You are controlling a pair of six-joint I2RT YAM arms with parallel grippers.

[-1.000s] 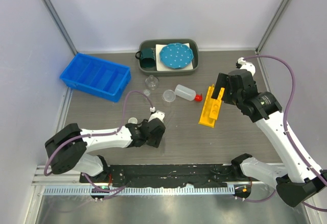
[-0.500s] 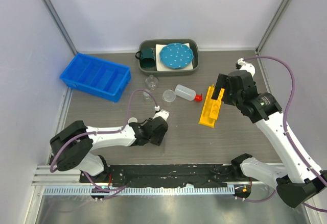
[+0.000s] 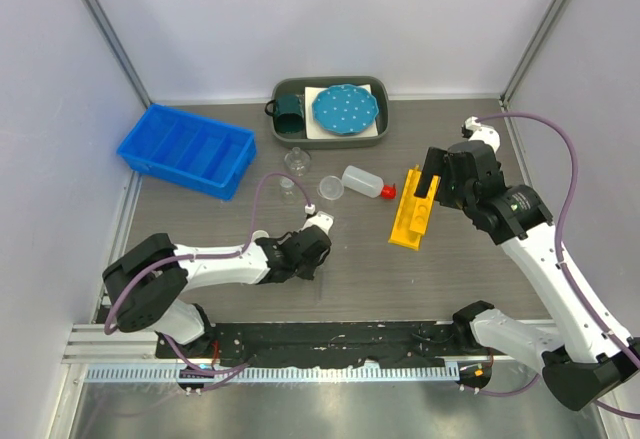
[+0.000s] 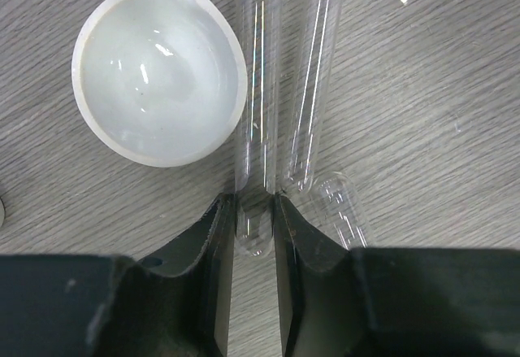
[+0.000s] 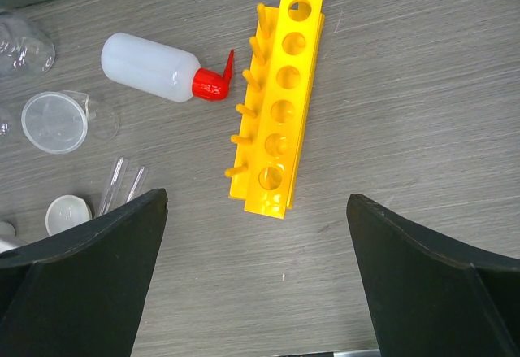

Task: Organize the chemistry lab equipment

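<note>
Early in our job: one glass tube (image 4: 258,89) gripped, nothing sorted yet.
Our left gripper (image 4: 253,235) pinches that glass tube's rounded end, a white dish (image 4: 158,72) at its 10 o'clock; only this wrist view shows us the grip. Our right gripper (image 5: 258,202) hangs spread above the yellow rack (image 5: 284,89), holes unfilled, squeeze bottle (image 5: 150,68) at its 9 o'clock.

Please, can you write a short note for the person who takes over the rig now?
Left gripper: jaws shut on one tube lying on the table, beside other tubes and a white dish.
Right gripper: open above the rack, holding nothing.
Bottle lies beside the rack; beaker and flask further left.
Done: nothing; rack holes empty.
Left: all sorting.
</note>
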